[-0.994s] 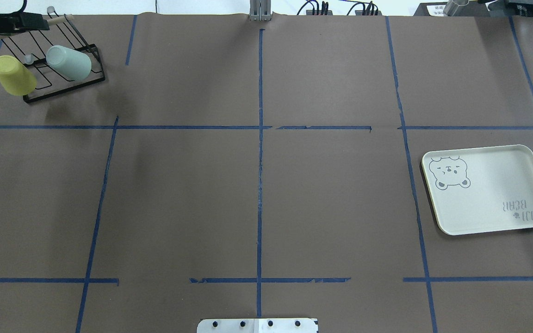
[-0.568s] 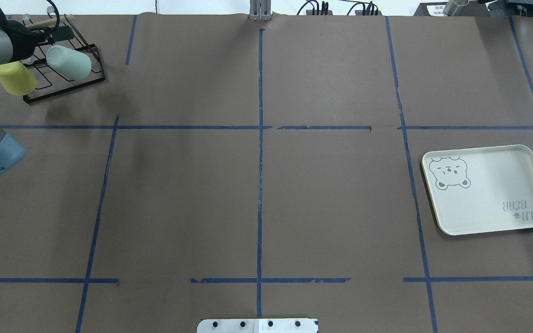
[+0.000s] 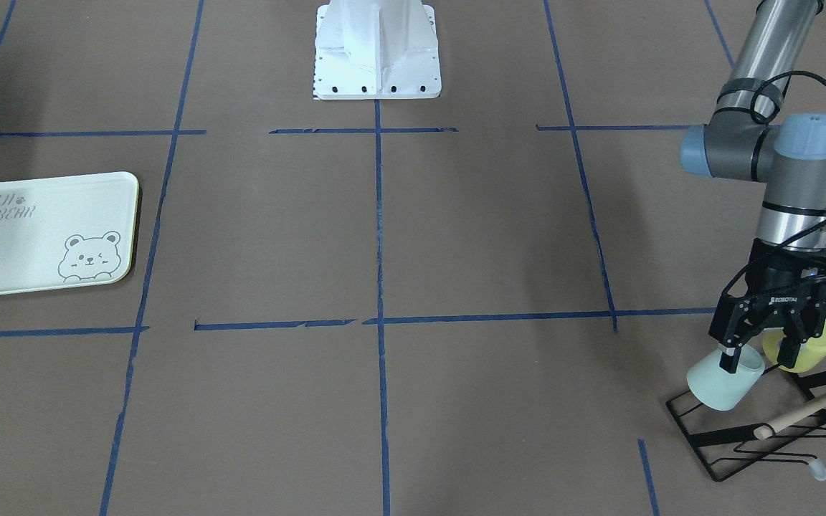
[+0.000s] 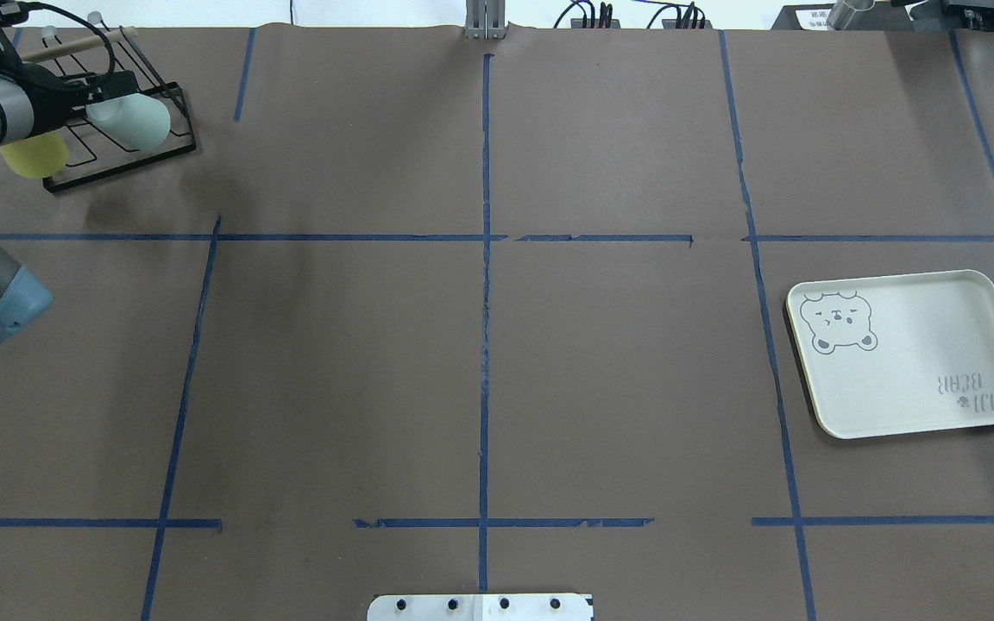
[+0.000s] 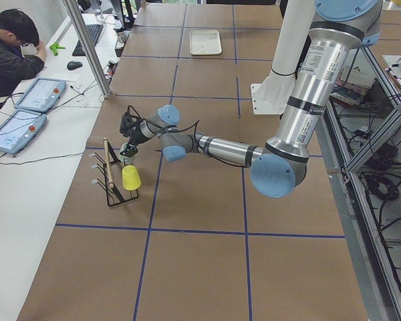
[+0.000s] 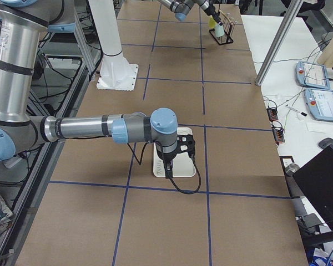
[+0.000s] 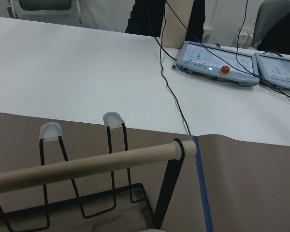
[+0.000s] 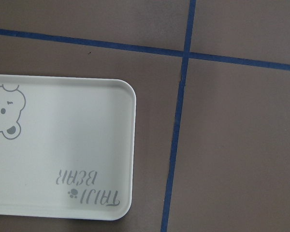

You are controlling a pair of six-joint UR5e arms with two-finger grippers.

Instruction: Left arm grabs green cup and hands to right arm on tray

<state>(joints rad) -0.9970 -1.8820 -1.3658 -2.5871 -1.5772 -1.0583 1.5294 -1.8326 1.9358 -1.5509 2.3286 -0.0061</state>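
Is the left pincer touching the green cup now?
Cannot tell. In the front-facing view one finger of the open left pincer overlaps the green cup, yet no view shows contact or a gap plainly.

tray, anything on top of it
Nothing rests on the tray: only its printed bear and lettering show. In the exterior right view the right arm hangs above, hiding part of it.

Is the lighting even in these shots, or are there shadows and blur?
Overhead view: the tray is evenly lit, and a faint shadow lies on the table. Front view: sharp, soft shadow beside the left arm. Left wrist view: crisp, no glare.
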